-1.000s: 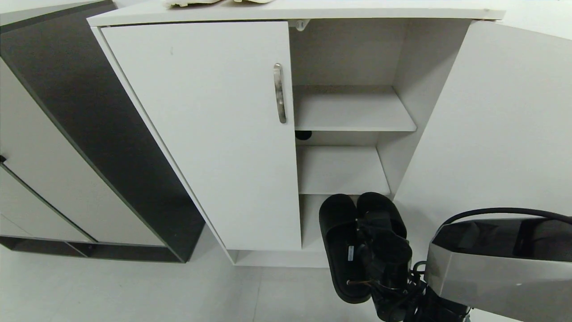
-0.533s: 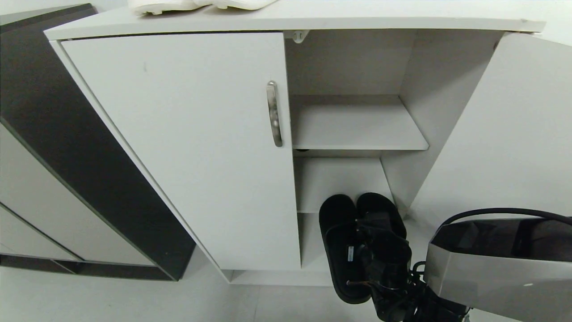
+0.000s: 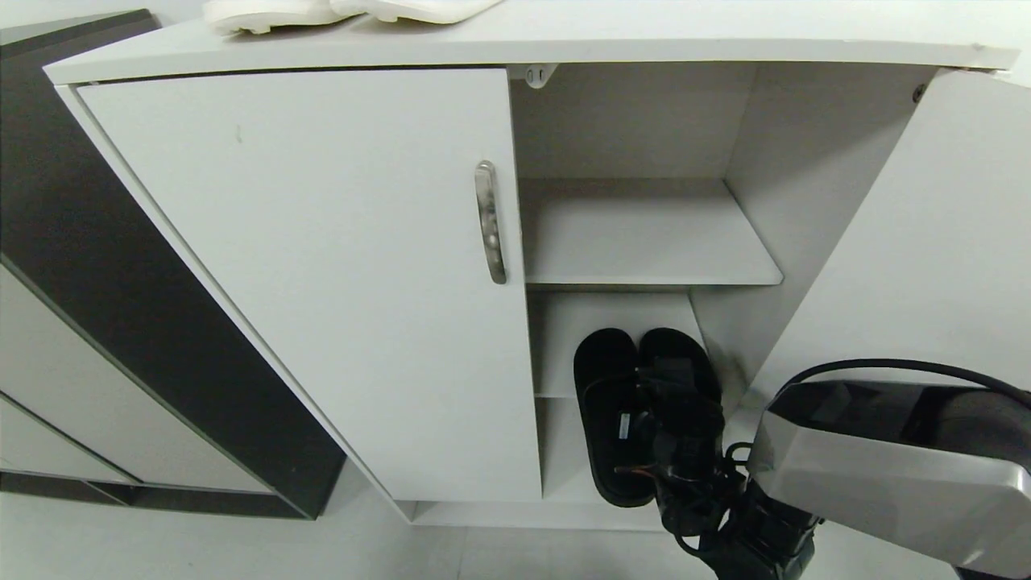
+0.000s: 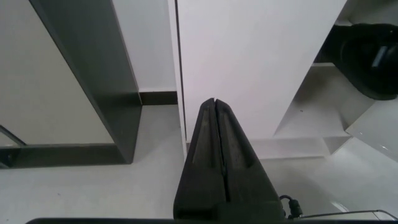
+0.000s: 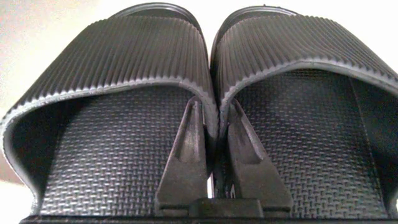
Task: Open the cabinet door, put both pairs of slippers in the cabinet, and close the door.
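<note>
Two pairs: you have black slippers [image 3: 610, 391] in the right gripper [image 5: 214, 115], and white slippers [image 3: 419, 8] lying on top of the cabinet [image 3: 725, 44], toward its left end.
Right gripper: it is closed on the black slippers. In its wrist view you see one finger under each strap, and the two fingers pinch the inner strap edges together.
Black slippers: they are held side by side off the floor [image 3: 201, 548], toes toward the cabinet, in front of its open right half. In the head view their toes overlap the middle shelf [image 3: 556, 346], but you cannot tell whether they are inside.
Left gripper [image 4: 214, 106]: it is closed on nothing, with the fingers pressed flat together. It sits low, pointing toward the foot of the left door [image 3: 322, 266].
Left door: it is shut, with a metal handle [image 3: 489, 221] upright near its right edge.
Right door [image 3: 926, 242]: it is swung wide open to your right.
Shelves: the upper shelf [image 3: 644, 234] sits above the middle shelf in the open half.
Beside: a dark cabinet [image 3: 121, 266] stands just left of the white one.
</note>
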Controlling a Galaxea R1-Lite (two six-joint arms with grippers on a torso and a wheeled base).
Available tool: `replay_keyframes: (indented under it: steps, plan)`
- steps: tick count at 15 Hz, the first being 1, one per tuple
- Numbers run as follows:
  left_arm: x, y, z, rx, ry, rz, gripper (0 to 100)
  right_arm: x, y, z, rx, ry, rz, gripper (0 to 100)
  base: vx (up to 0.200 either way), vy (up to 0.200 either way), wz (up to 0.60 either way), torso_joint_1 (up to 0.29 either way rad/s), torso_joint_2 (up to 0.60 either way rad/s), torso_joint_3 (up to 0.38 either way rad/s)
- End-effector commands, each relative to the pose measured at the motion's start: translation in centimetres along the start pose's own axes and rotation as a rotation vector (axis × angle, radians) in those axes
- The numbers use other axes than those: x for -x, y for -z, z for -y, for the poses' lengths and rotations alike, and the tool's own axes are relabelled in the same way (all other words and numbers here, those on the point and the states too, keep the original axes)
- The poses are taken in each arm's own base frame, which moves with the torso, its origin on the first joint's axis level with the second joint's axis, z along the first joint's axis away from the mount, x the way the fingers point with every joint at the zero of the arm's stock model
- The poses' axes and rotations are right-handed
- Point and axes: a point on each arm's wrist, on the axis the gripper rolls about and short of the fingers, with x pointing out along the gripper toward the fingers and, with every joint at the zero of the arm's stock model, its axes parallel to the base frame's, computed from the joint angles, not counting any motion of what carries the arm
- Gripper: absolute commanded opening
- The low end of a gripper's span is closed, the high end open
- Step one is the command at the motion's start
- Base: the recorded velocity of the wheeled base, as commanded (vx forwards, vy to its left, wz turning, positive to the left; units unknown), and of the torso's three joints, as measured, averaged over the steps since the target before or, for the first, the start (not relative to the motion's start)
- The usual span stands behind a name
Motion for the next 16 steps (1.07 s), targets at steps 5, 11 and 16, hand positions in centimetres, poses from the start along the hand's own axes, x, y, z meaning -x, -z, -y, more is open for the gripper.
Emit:
replay_keyframes:
  steps: [5, 11, 16]
  plan:
    - [0.0, 0.0, 0.0, 0.0, 0.0, -0.002, 0, -5.3, 0.1, -0.5, -0.003, 0.025, 0.003, 0, 0.0, 0.0, 0.0, 0.0, 0.0, 0.0]
    - [0.0, 0.0, 0.0, 0.001, 0.0, 0.0, 0, -8.7, -2.4, -1.7, -0.014, 0.049, 0.018, 0, 0.0, 0.0, 0.0, 0.0, 0.0, 0.0]
    - [0.0, 0.0, 0.0, 0.001, 0.0, -0.002, 0, -11.0, -3.2, -1.7, -0.027, 0.07, 0.035, 0, 0.0, 0.0, 0.0, 0.0, 0.0, 0.0]
